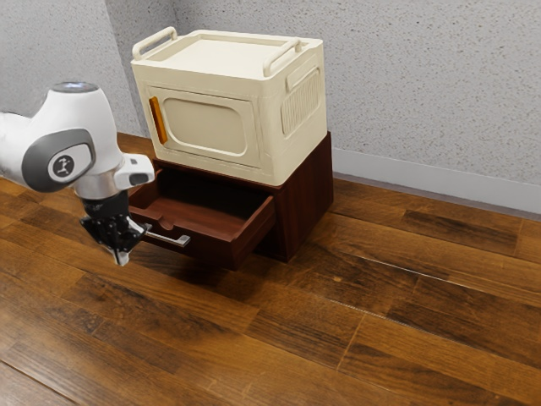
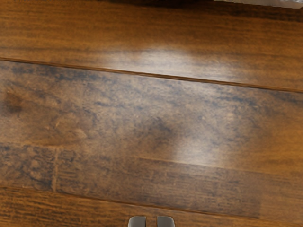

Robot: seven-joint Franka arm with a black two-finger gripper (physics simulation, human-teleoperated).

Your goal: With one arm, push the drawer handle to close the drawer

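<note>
Pincer (image 1: 123, 256) tips pointed down toward the wood floor (image 1: 380, 321) as the white arm (image 1: 80, 118) reached in from the exterior view's left, beside a drawer (image 1: 211, 246) that stood well out of its dark red-brown cabinet (image 1: 309, 199). Its two fingers were slightly apart, a narrow gap between their tips and nothing held. The silver handle (image 1: 171, 240) ran across the outer face of the drawer, with one end near the pincer; whether the two touched could not be told. Behind that face, the drawer's hollow was in plain sight, reaching back into shadow beneath a cream box (image 1: 211, 124) perched on the cabinet. An upright orange grip (image 1: 159, 120) marked the front of the box, and two rounded rails (image 1: 281, 57) rose at opposite ends of its top. Speckled gray walls (image 1: 423, 76) formed the backdrop, with a pale baseboard (image 1: 423, 175) along the foot of one. In the wrist view, the fingertips (image 2: 138, 222) showed against brown planks streaked with bright glare, their dark seams running beyond the pincer (image 2: 151, 222).
</note>
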